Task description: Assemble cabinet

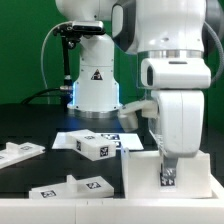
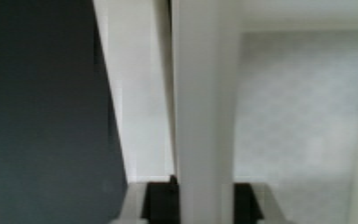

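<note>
Gripper (image 2: 197, 204) pinches a white cabinet panel (image 2: 194, 90) edgewise, while loose tagged parts (image 1: 78, 186) lie unjoined, so most assembly apparently remains.

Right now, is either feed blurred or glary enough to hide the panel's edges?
Wrist view: soft all over, the upright panel between the fingers shows fuzzy edges, no glare. Exterior view: sharper and evenly lit, with a blue glow low on the robot base.
</note>
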Tool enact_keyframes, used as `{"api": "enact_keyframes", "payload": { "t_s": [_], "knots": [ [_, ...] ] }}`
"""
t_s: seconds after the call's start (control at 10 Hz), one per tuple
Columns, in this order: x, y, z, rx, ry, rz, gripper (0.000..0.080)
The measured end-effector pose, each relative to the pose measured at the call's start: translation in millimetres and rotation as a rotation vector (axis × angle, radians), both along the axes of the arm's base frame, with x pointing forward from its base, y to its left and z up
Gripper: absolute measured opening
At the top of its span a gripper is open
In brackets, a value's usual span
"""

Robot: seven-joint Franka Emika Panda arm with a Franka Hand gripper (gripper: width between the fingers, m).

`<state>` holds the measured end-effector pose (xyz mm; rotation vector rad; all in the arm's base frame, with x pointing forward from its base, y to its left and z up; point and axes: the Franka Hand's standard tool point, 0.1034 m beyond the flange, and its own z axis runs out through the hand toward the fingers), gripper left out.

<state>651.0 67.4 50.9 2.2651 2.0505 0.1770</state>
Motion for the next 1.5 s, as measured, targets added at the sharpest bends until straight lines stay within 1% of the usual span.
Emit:
{"api": "enact_keyframes", "payload": {
  "t_s": [0.3, 0.4, 0.5, 0.6, 0.8, 1.2, 1.4, 1.5],
  "knots": [
    [2.8, 5.3, -9.3, 0.006, -0.033, 0.044, 0.0098],
    [4.3, 10.3, -9.9, 0.001, -0.048, 0.073, 0.0098],
    [5.5, 11.8, -9.7, -0.014, -0.054, 0.098, 0.0103],
    [6.2, 11.9, -11.8, -0.03, -0.042, 0.122, 0.0104],
    [7.4, 10.3, -15.0, -0.037, 0.003, 0.106, 0.0104],
    [7.1, 10.2, -15.0, -0.037, 0.0, 0.106, 0.0104],
    [7.8, 11.3, -19.2, -0.035, -0.009, 0.121, 0.0107],
    [7.8, 11.2, -19.2, -0.035, -0.009, 0.122, 0.0108]
  ]
}}
